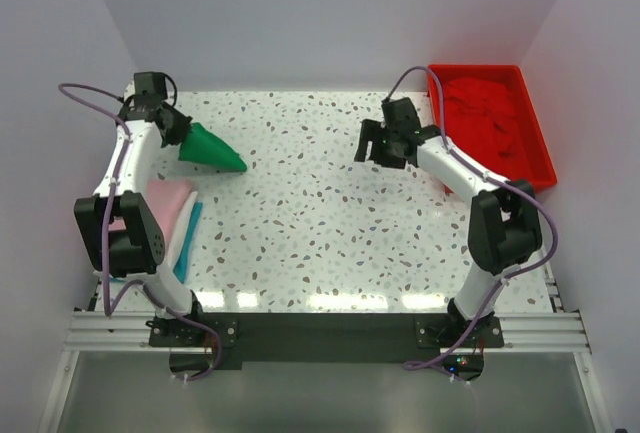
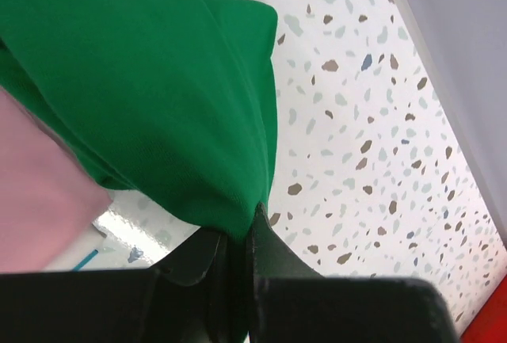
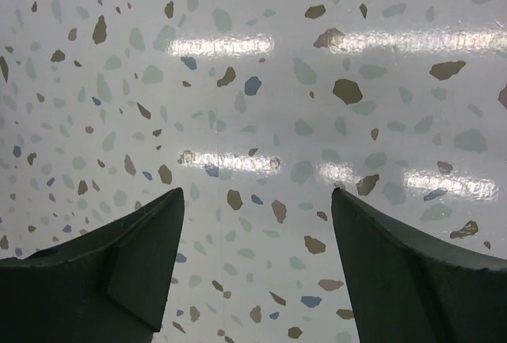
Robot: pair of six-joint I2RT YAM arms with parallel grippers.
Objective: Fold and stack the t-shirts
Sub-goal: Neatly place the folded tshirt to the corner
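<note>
My left gripper (image 1: 184, 137) is shut on a corner of the bright green t-shirt (image 1: 213, 150), which hangs bunched in a cone toward the table's far left. In the left wrist view the green t-shirt (image 2: 158, 81) fills the upper left, pinched between my left gripper (image 2: 240, 236) jaws. A folded pink t-shirt (image 1: 165, 205) lies at the left edge, also seen as the pink t-shirt (image 2: 40, 192). A crumpled red t-shirt (image 1: 490, 118) lies in the tray. My right gripper (image 1: 377, 143) hovers open over bare table, and the right wrist view shows this gripper (image 3: 257, 200) with nothing between its jaws.
A rigid red plastic tray (image 1: 541, 170) stands at the far right corner. A teal cloth (image 1: 189, 238) pokes out from under the pink t-shirt. White walls close in the speckled table (image 1: 320, 233) on three sides.
</note>
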